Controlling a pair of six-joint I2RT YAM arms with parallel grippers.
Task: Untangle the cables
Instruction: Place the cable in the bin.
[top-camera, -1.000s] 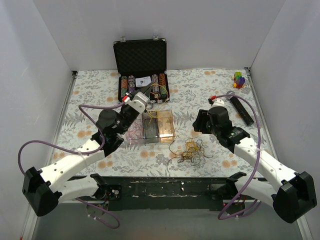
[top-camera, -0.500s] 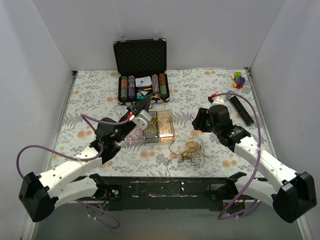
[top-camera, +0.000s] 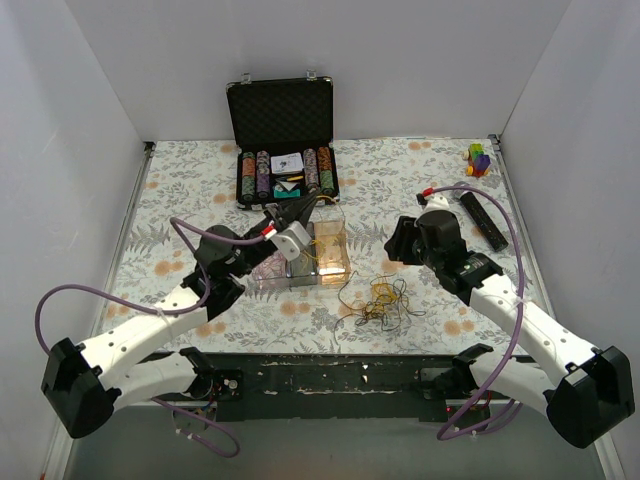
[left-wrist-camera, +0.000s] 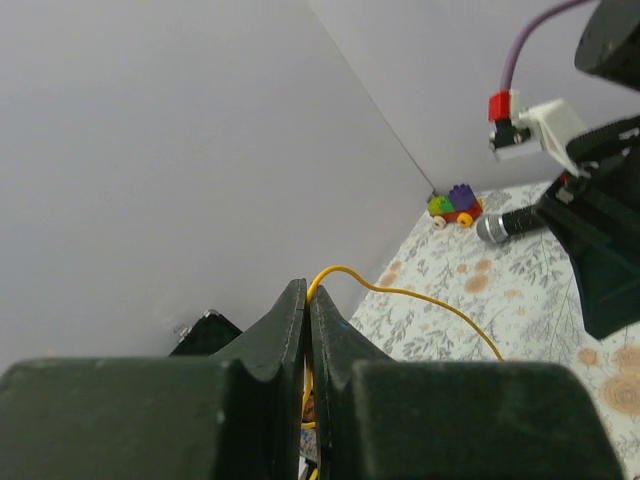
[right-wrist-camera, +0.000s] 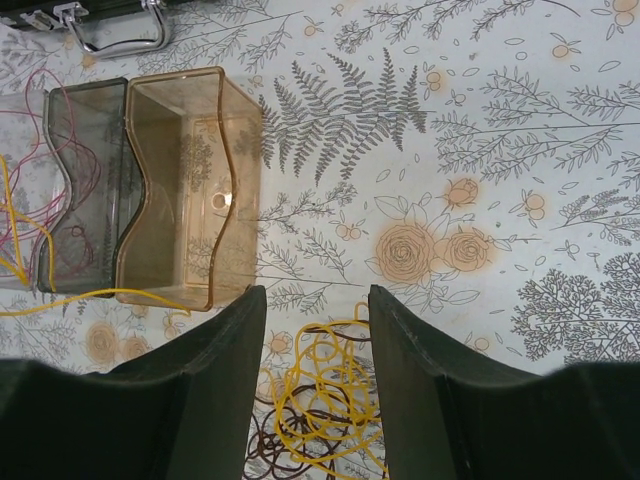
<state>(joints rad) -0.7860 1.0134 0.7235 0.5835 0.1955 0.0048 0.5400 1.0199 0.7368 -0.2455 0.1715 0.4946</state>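
Your left claw (left-wrist-camera: 305, 300) holds a yellow cable (left-wrist-camera: 402, 295) high.
It is clamped on it, likely to draw it from the tangle (right-wrist-camera: 318, 405); your right claw (right-wrist-camera: 315, 295) hangs spread apart above.

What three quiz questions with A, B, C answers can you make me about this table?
1. Where is the brick toy? A in the black case; B at the far right corner of the table; C in the orange bin.
2. What colour is the cable that the left pincer pinches? A yellow; B blue; C green.
3. How is the right pincer? A open; B shut on a cable; C holding a bin.
Answers: B, it sits by the far right walls; A, yellow shows between shut fingers; A, its fingers stand wide apart.
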